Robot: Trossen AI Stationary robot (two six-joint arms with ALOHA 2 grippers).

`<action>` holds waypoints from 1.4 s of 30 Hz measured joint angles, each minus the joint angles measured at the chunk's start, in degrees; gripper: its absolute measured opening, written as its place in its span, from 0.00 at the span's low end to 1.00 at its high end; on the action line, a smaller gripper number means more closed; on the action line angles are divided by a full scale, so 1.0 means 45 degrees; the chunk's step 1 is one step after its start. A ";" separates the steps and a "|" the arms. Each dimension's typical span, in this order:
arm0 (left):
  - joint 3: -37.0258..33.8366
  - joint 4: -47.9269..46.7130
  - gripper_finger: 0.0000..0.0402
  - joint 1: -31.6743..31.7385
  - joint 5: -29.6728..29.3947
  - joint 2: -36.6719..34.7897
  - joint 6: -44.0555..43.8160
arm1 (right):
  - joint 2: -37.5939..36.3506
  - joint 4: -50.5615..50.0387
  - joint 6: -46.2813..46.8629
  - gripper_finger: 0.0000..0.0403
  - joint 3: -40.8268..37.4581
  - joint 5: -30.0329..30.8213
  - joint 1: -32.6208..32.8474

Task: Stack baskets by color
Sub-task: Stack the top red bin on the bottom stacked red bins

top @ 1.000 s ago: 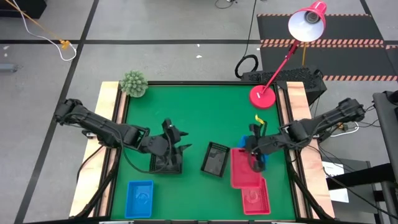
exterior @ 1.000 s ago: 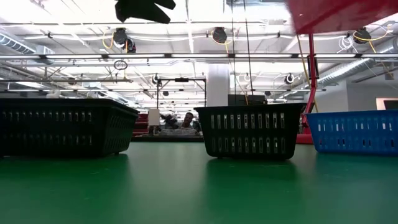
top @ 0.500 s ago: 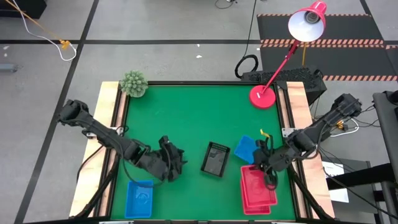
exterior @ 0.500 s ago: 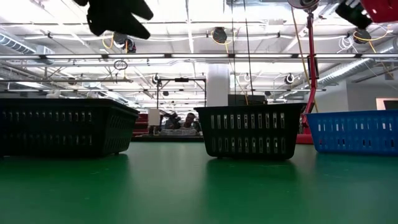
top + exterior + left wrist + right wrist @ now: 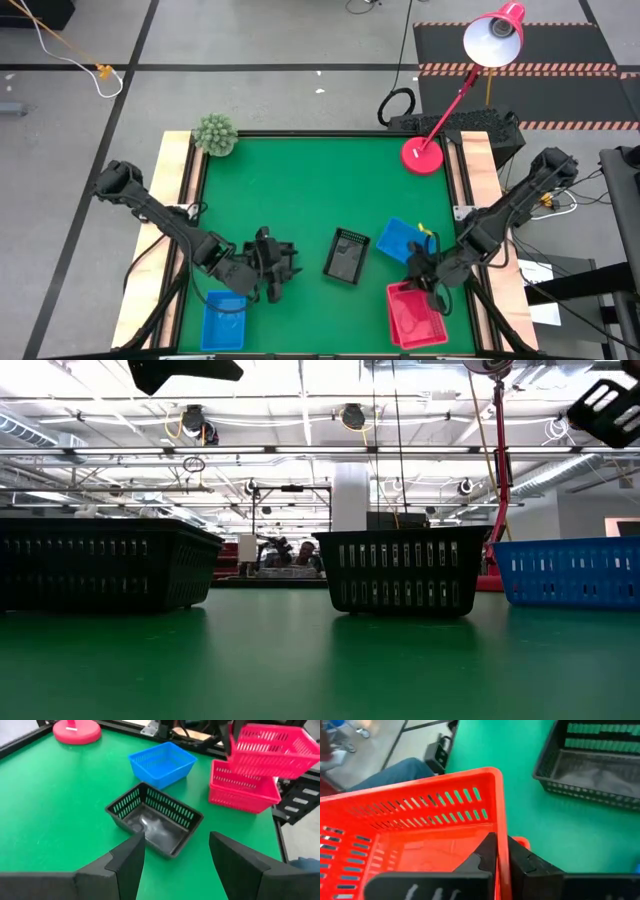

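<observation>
**Red basket hangs over its mate as stacking nears**

The right gripper [image 5: 428, 283], at the desk's [image 5: 300, 190] near right corner, holds a red basket [image 5: 269, 751] by its rim, its fingers [image 5: 487, 852] pressed together on the thin plastic wall, one inside and one outside. In the left wrist view the basket rides tilted in the air, just above and slightly off to one side of the single red basket [image 5: 242, 790] resting on the green surface. That gap is what the coming move appears to turn on: the carried basket lies almost directly over the resting basket, its long axis running nearly in line with the one below, so it would probably need levelling and a small sideways shift before it can nest.

The left gripper [image 5: 268, 275] hangs over the near left part of the desk, its fingers [image 5: 127, 862] spread wide and empty. Ahead of it, toward the middle, sits a single black basket [image 5: 347, 255], turned at a slight angle; the left arm looks the nearer one to it. Beyond that lies a blue basket [image 5: 402, 240], skewed, close to the right arm. Another blue basket [image 5: 222, 320] sits at the near left edge.

All the baskets are shallow, rectangular, moulded plastic with slotted sides and smooth, faintly glossy floors. The low view shows a wider black basket [image 5: 100, 565] whose place on the desk cannot be told.
</observation>
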 joint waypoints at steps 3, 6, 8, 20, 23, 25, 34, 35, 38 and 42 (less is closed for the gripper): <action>0.0000 0.0237 0.56 -0.0028 -0.0219 0.0000 0.0002 | 0.0000 -0.0015 0.0053 0.02 -0.0179 0.0229 0.0098; 0.0000 0.0366 0.56 -0.0028 -0.0290 0.0000 0.0164 | 0.0000 -0.0010 0.0103 0.02 -0.0224 0.0229 0.0097; 0.0000 0.0615 0.56 0.0024 -0.0295 0.0000 0.0374 | 0.0000 -0.0005 0.0267 0.02 -0.0224 0.0223 0.0090; 0.0000 0.1520 0.56 0.0503 -0.0311 0.0000 0.1007 | 0.0024 -0.0121 0.0573 0.02 -0.0224 0.1165 0.0657; 0.0000 0.1515 0.56 0.0555 -0.0314 0.0000 0.1007 | 0.0067 -0.0155 0.0352 0.02 -0.0225 0.1190 0.0668; 0.0000 0.1510 0.56 0.0550 -0.0310 0.0000 0.1009 | 0.0104 -0.0133 0.0223 0.02 -0.0226 0.1208 0.0668; 0.0000 0.1520 0.56 0.0545 -0.0300 0.0000 0.0997 | 0.0807 -0.0013 0.0611 0.02 -0.0225 0.1209 0.0643; 0.0000 0.1520 0.56 0.0545 -0.0295 0.0000 0.1002 | 0.0883 0.0009 0.0687 0.02 -0.0228 0.1210 0.0643; 0.0000 0.1519 0.56 0.0545 -0.0280 -0.0005 0.1025 | 0.1117 0.0007 0.0922 0.02 -0.0227 0.1207 0.0643; 0.0000 0.1510 0.56 0.0545 -0.0125 -0.0005 0.1254 | 0.1279 0.0105 0.0934 0.02 -0.0226 0.1208 0.0643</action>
